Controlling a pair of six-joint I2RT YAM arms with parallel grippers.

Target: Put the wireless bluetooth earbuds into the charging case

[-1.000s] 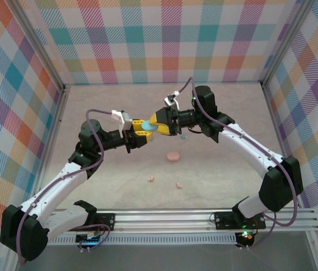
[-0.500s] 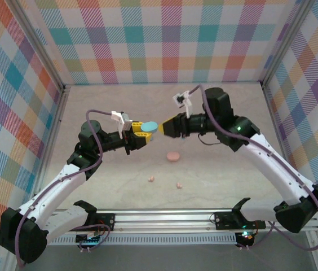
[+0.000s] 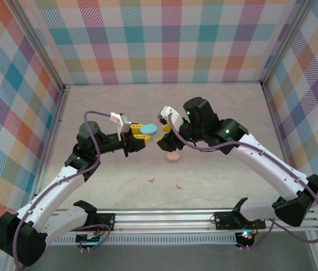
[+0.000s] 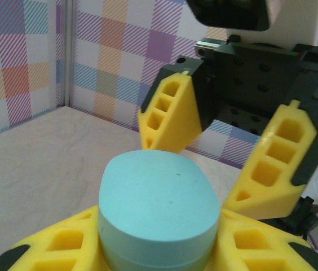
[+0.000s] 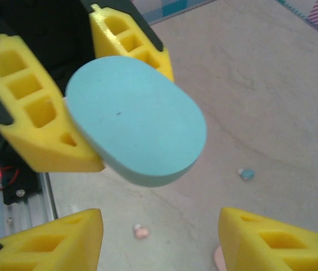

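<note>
Blue case [image 3: 146, 129] in the grip of the left gripper [image 3: 142, 137] (yellow fingers), right gripper [image 5: 160, 223] agape just opposite.

- blue case [image 3: 147, 129]: flat oval disc, closed, held off table in L gripper [image 3: 143, 134]
- pink case [image 3: 173, 156]: flat on table, 5 o'clock of blue case
- pink bud [image 3: 151, 179]: on table, 7 o'clock of pink case
- 2nd pink bud [image 3: 178, 185]: 6 o'clock
- blue bud [image 5: 247, 174]: loose on table

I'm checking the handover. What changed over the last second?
The right tool, up against the blue case a second ago, drew back rightward and is now near it, open and not touching. The left tool kept its grip on the case. The pink case and two pink buds stayed put.
</note>
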